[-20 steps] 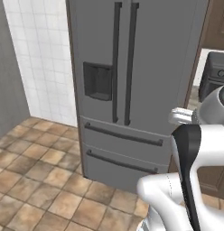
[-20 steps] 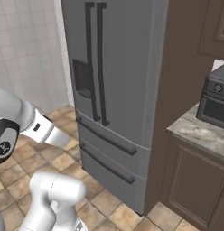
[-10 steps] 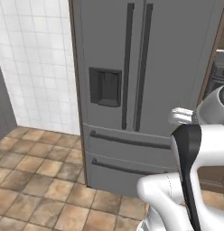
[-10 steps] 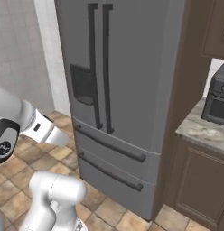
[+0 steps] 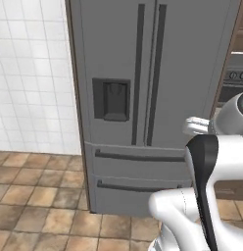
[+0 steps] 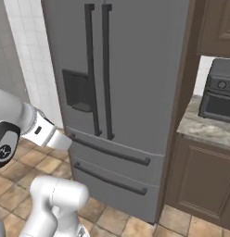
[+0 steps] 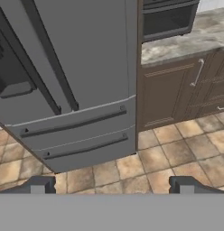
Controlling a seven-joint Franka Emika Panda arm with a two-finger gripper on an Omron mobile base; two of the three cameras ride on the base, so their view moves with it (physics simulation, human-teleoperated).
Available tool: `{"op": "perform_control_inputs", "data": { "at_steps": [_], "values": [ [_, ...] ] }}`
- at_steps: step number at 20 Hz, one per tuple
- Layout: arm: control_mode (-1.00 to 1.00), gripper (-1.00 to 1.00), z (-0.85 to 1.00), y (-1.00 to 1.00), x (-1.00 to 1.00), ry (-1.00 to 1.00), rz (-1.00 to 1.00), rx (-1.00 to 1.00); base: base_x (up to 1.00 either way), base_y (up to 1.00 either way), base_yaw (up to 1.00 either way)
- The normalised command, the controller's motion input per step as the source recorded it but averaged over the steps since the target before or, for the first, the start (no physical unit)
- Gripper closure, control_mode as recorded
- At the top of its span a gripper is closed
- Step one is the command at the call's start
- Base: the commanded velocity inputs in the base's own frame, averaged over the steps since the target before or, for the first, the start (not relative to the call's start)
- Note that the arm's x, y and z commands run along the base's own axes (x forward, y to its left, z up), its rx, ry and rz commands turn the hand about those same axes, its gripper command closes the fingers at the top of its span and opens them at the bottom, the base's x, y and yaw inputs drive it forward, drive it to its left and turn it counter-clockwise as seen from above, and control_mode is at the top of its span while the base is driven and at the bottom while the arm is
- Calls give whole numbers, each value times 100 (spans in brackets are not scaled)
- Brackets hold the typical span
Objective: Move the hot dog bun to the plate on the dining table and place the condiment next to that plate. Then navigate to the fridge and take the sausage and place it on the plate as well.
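**Robot faces the shut fridge**

On the left is a white tiled wall (image 5: 30,73). Next comes the fridge (image 5: 143,73), tall and grey, with both doors and both drawers shut, so the sausage is probably still hidden inside. To the right sits a dark oven (image 6: 219,95) on a stone counter (image 6: 205,129). The gripper (image 7: 111,185) is spread wide and holds nothing, ready for a door handle.

The fridge (image 5: 143,63) looks like matt grey brushed steel with darker smooth handles. Right of it, a marbled stone worktop (image 6: 205,129) on dark brown wood. Floor (image 5: 35,196) of mottled brown tiles; wall (image 5: 30,73) of glossy white tiles.
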Motion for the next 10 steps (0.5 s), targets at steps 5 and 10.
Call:
{"op": "perform_control_inputs", "data": {
  "at_steps": [5, 10],
  "values": [
    [100, -100, 0, 0, 0, 0, 0, 0, 1, 60, -24],
    [100, -100, 0, 0, 0, 0, 0, 0, 7, 56, -18]
  ]
}}
